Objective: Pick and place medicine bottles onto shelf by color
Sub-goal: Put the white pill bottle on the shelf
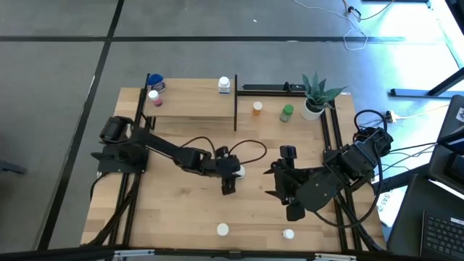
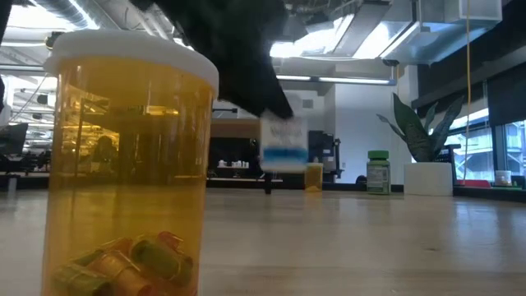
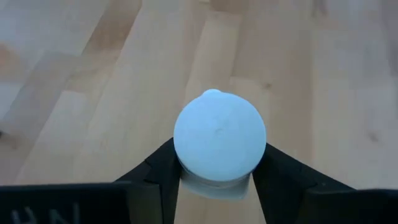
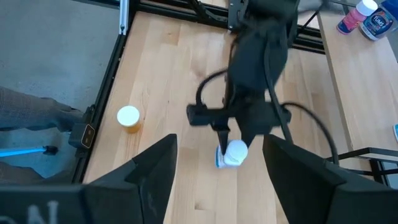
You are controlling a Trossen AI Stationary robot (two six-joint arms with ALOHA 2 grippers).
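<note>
Pale plank desk (image 1: 181,217) carries a raised wooden shelf (image 1: 192,107). Nearest, a clear orange bottle (image 2: 127,168) holds what look like rolled capsules. Mid-desk, the left hand (image 3: 214,180) grips a round-capped white bottle (image 3: 219,134); the right hand (image 4: 214,171) waits open.

A round white bottle cap (image 3: 219,135) sits in the middle of the frame, seen from right above. The left gripper (image 3: 216,180) comes up from the bottom edge, with one dark finger (image 3: 163,167) pressed on the cap's left side and the other on its right side. A bit of the bottle shows just under the cap, and the light wooden table (image 3: 93,81) fills the rest of the frame.
</note>
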